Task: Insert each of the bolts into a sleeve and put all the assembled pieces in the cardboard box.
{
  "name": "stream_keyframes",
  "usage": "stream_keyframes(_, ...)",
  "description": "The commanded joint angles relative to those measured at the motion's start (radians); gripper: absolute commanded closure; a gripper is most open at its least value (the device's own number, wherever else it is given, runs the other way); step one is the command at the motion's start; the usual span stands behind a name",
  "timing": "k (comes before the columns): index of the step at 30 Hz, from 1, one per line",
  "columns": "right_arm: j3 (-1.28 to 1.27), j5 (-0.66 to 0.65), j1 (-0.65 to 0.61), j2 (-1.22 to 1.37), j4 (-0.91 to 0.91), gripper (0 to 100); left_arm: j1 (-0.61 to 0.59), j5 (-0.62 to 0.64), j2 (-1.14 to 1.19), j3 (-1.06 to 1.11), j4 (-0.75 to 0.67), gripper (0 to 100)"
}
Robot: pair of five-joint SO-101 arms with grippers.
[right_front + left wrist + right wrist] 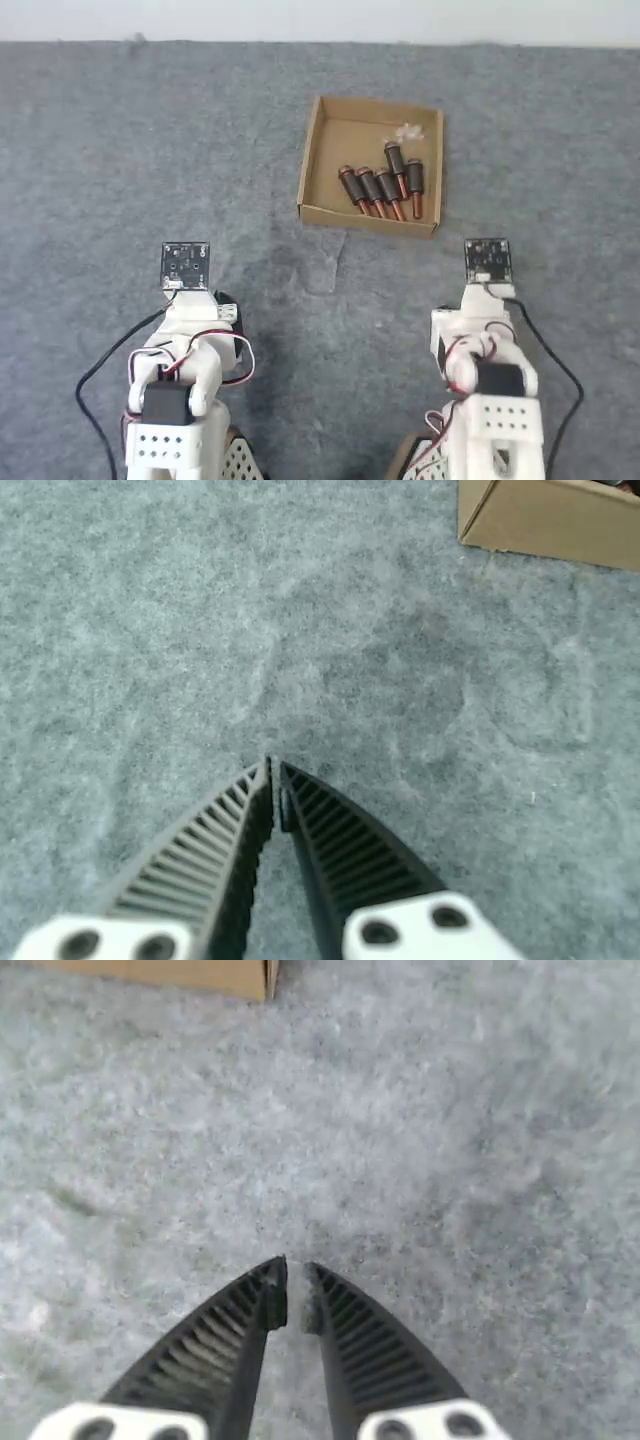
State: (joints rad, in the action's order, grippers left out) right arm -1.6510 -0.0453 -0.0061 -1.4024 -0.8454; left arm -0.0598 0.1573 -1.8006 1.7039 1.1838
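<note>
The cardboard box [322, 150] sits at the far middle of the grey mat. Inside it lie several assembled pieces [385, 188], dark sleeves with copper bolt ends sticking out, side by side near the front wall. Both arms are folded back at the near edge, the left arm [185, 335] and the right arm [485, 345], well short of the box. My left gripper [272, 768] is shut with nothing in it, over bare mat. My right gripper [295, 1265] is also shut and holds nothing. A box corner [540, 520] and a box edge [160, 974] show in the wrist views.
A small white scrap [408, 131] lies in the box's far right corner. Grey mat [150, 150] stretches all around the box and between the arms. Cables [100, 370] hang beside each arm base.
</note>
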Motion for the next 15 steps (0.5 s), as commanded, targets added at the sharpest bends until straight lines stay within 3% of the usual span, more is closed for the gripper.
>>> stream_keyframes(1,-0.046,-0.011,0.01,-0.153,-0.027,99.3,0.002,-0.003,-0.021,-0.019,-0.006,99)
stream_keyframes(8,-0.029,0.097,-0.062,-0.429,-0.36,99.3,0.002,-0.003,-0.021,-0.019,-0.006,99)
stream_keyframes(15,-0.034,0.104,-0.114,-0.397,-0.38,99.2,0.0,-0.003,-0.021,-0.019,-0.006,99)
